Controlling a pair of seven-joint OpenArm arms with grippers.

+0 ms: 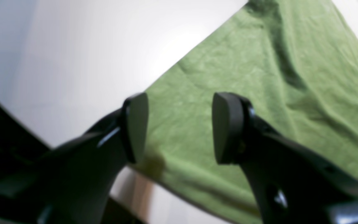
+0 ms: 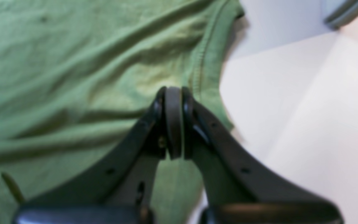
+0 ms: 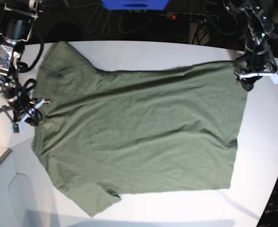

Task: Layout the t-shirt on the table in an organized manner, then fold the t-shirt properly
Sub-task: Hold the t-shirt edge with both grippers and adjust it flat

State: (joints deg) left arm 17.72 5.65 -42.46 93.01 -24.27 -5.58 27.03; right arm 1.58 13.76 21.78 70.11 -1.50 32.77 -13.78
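Looking down, I see the table (image 3: 177, 208), white and matte with a curved edge, dark cables beyond it; the t-shirt (image 3: 139, 137) lies spread flat across it; my left gripper (image 1: 179, 127) hangs above the shirt's corner, fingers apart; my right gripper (image 2: 173, 123) sits at the shirt's edge, fingers pressed together.
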